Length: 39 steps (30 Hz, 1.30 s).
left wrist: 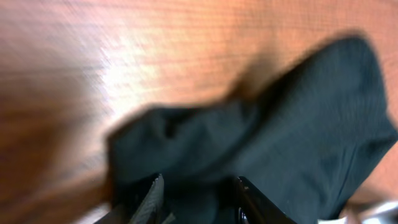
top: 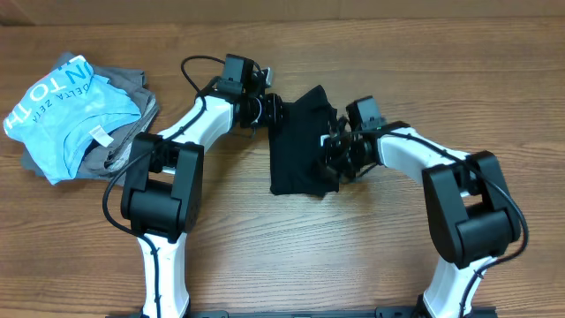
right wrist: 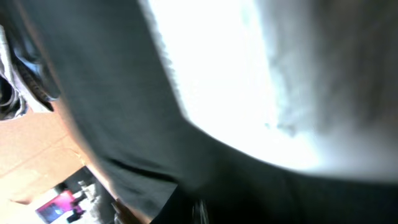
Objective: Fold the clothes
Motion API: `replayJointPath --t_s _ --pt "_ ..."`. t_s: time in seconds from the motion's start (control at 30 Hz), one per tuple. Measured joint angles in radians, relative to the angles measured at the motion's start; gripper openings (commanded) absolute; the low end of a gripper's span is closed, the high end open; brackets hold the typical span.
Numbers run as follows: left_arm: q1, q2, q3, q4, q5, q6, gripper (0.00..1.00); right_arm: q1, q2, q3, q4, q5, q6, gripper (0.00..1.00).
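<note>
While right jaws pinch black T-shirt [top: 296, 150], left jaws part-open, fabric between them.

A wooden table [top: 371, 265] fills the overhead frame edge to edge. It is mid-brown, with fine grain running left to right and some darker streaks. The light on it is even and the shadows are soft.

In the left wrist view the same tabletop [left wrist: 186, 37] is blurred and warm orange-brown, with a pale sheen at upper centre-left.

In the right wrist view a pale tan surface [right wrist: 31, 149] shows at lower left. Below it is a small pink shape [right wrist: 56, 204], too blurred to name. A large washed-out white patch [right wrist: 236, 74] takes up the upper middle.
</note>
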Motion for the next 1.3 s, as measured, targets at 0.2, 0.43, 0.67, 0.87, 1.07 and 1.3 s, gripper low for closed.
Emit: replayJointPath --t_s 0.2,0.43,0.67,0.87,1.07,1.3 --pt "0.081 0.001 0.129 -0.105 0.028 0.010 0.59 -0.002 0.003 -0.003 -0.030 -0.014 0.016 0.08" --pt "0.198 -0.037 0.315 -0.430 0.052 0.108 0.64 -0.078 -0.031 0.006 -0.233 -0.007 -0.095 0.12" --pt "0.170 -0.064 0.351 -0.729 0.061 0.246 0.64 -0.176 -0.188 0.059 -0.437 0.085 -0.206 0.08" --pt "0.105 -0.064 0.351 -0.723 0.027 0.325 0.71 -0.136 -0.217 0.061 -0.417 0.121 -0.216 0.08" --pt "0.039 -0.064 0.351 -0.673 -0.016 0.350 0.72 -0.085 -0.181 -0.025 -0.309 0.154 -0.094 0.09" --pt "0.026 -0.064 0.351 -0.620 -0.075 0.368 0.76 -0.113 -0.142 -0.120 -0.156 0.145 0.103 0.09"
